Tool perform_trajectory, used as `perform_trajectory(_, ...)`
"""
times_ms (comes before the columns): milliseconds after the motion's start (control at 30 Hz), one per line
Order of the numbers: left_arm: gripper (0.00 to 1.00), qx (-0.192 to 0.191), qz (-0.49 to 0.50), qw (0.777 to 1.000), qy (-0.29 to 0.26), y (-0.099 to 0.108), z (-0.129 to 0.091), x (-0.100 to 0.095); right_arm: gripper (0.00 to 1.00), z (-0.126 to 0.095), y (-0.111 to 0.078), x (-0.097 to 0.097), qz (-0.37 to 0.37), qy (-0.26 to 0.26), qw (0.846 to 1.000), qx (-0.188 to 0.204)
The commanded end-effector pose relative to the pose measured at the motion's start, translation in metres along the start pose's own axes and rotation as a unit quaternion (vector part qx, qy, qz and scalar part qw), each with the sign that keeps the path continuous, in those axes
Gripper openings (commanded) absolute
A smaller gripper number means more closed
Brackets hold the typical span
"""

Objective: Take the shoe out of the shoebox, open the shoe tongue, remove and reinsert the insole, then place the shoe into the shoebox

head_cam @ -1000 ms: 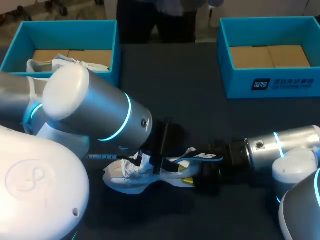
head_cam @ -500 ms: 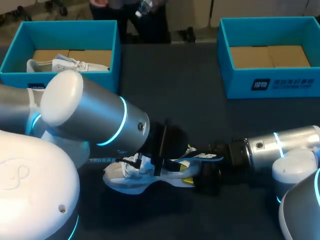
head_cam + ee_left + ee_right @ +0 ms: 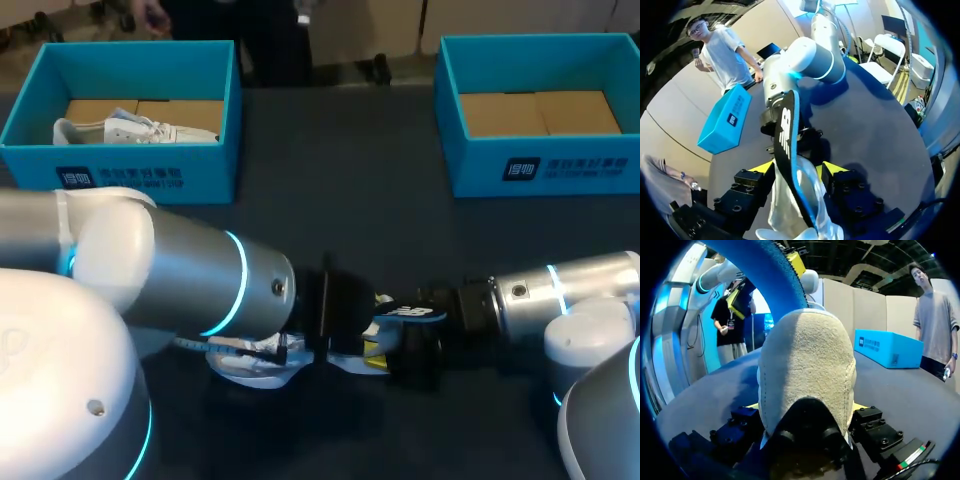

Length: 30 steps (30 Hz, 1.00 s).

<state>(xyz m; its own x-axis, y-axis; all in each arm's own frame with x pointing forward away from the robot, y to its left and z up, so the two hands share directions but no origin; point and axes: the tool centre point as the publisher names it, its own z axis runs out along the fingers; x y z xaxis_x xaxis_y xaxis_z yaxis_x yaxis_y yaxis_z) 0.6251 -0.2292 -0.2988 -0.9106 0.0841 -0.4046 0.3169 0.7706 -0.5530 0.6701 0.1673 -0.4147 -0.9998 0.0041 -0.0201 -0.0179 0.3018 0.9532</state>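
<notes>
Only the right wrist view shows the shoe's (image 3: 807, 365) beige heel clamped between the right pincer's (image 3: 806, 407) yellow tips. The left wrist view shows the insole (image 3: 785, 135) rising from the white upper at the left pincer (image 3: 796, 170); I cannot tell whether that pincer grips. From above: two shoes, two boxes, one insole. Both arms lie low, meeting over the shoe on the desk (image 3: 350, 200). The other shoe (image 3: 125, 130) sits in the left box (image 3: 130, 175); the right box (image 3: 540, 165) stands apart.

left arm (image 3: 170, 285), lower left of head view: brushed-silver tube links, glossy white joint caps, cyan LED ring. right arm (image 3: 570, 290), lower right: same finish, black wrist collar. left gripper (image 3: 796, 169), right gripper (image 3: 806, 406): black bolted finger blocks, yellow tips.
</notes>
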Motion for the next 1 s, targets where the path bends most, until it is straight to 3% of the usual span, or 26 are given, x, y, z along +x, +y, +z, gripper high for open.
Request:
perform_trajectory(33, 0.60, -0.001, -0.007, 1.000, -0.016, -0.005, 0.004, 0.006, 0.00, 0.001, 0.002, 0.001, 0.000, -0.001, 1.000, 0.002)
perform_trajectory(267, 0.65, -0.008, -0.016, 0.999, -0.034, -0.008, 0.004, 0.007, 0.00, 0.001, 0.002, 0.001, 0.000, -0.001, 1.000, 0.002)
perform_trajectory(367, 0.73, -0.010, -0.021, 0.999, -0.032, -0.007, 0.005, 0.005, 0.00, 0.001, 0.002, 0.001, 0.000, -0.001, 1.000, 0.002)
perform_trajectory(600, 0.66, -0.005, -0.030, 0.999, -0.038, -0.005, 0.006, 0.002, 0.00, 0.001, 0.002, 0.001, 0.000, -0.001, 1.000, 0.002)
perform_trajectory(667, 0.62, -0.006, -0.034, 0.999, -0.041, -0.005, 0.008, 0.002, 0.00, 0.001, 0.002, 0.001, 0.000, -0.001, 1.000, 0.002)
perform_trajectory(733, 0.47, -0.006, -0.039, 0.998, -0.042, -0.003, 0.010, 0.001, 0.00, 0.001, 0.002, 0.001, 0.000, -0.001, 1.000, 0.002)
perform_trajectory(967, 0.20, -0.004, -0.046, 0.998, -0.042, 0.001, 0.011, -0.001, 0.00, 0.001, 0.002, 0.001, 0.000, -0.001, 1.000, 0.002)
perform_trajectory(1000, 0.10, -0.003, -0.048, 0.998, -0.043, 0.002, 0.011, -0.001, 0.00, 0.001, 0.002, 0.001, 0.000, -0.001, 1.000, 0.002)
